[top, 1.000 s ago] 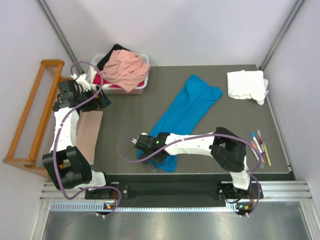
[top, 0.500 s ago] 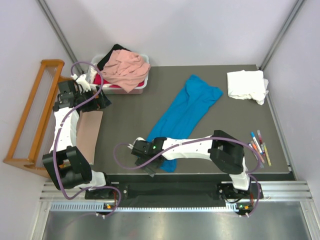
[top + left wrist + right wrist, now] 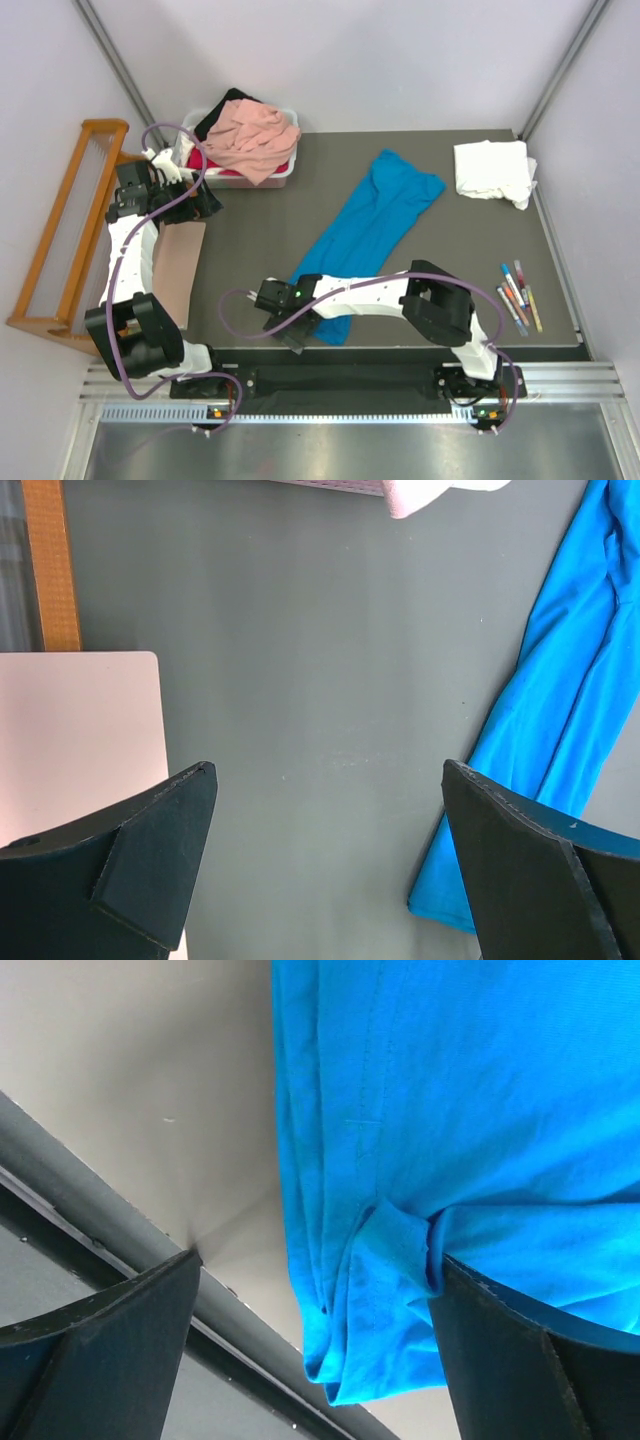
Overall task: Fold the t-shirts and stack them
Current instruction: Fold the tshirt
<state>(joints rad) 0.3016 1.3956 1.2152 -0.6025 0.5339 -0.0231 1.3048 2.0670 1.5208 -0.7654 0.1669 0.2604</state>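
The right gripper [image 3: 315, 1265], jaws spread and empty, straddles the near end of the bright blue cloth t-shirt [image 3: 375, 225], which lies diagonally toward the far right.

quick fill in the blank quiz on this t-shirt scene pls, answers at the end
1. The long t-shirt stretched across the middle of the table is bright ____.
2. The folded t-shirt at the far right corner is ____.
3. The jaws of the right gripper stand ____ at the near end of the long t-shirt.
4. The salmon-pink t-shirt tops the heap in the white tub at the far ____ corner.

Missing words: blue; white; open; left
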